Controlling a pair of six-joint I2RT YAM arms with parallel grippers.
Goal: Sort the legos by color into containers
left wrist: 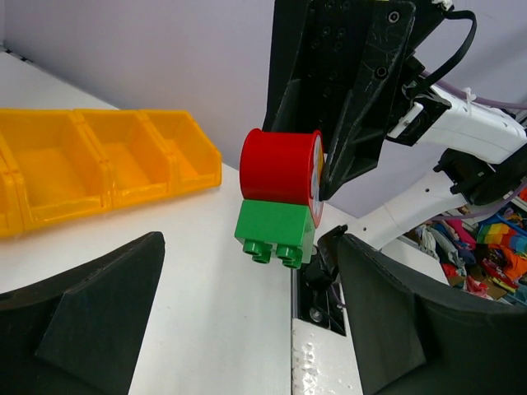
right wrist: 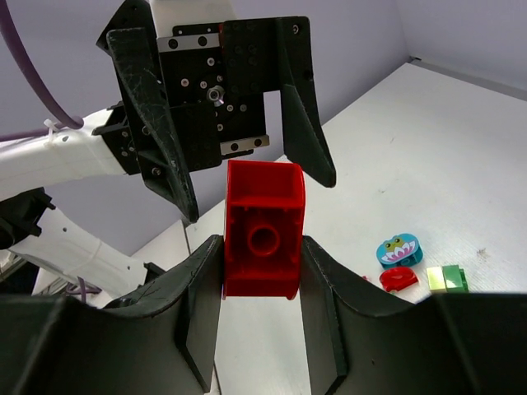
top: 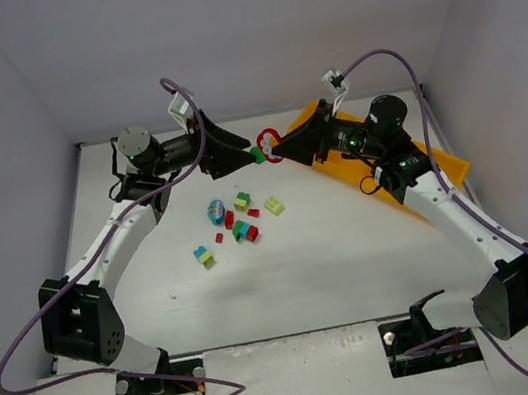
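Your right claw (right wrist: pixel 262 247) clamps a red brick (right wrist: pixel 263 226) with a green brick (left wrist: pixel 276 230) stuck on, left of the tray (top: pixel 444 163). Your left claw (left wrist: pixel 251 243) gapes empty, facing it. Nothing looks sorted yet; other bricks (top: pixel 238 224) lie further left.

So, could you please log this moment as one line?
right tool: shut on red lego | green lego: joined to it | left tool: open, facing them

The black right end effector (right wrist: pixel 262 247) pinches a red brick (right wrist: pixel 263 239) with a green brick (left wrist: pixel 276 230) joined to it. The left end effector (left wrist: pixel 251 237) is black too. Beyond it, an orange-yellow tray (left wrist: pixel 99 164) sits on the white desk (top: pixel 307 271). Below the left end effector lies a teal disc (right wrist: pixel 398 249) with a cartoon face.
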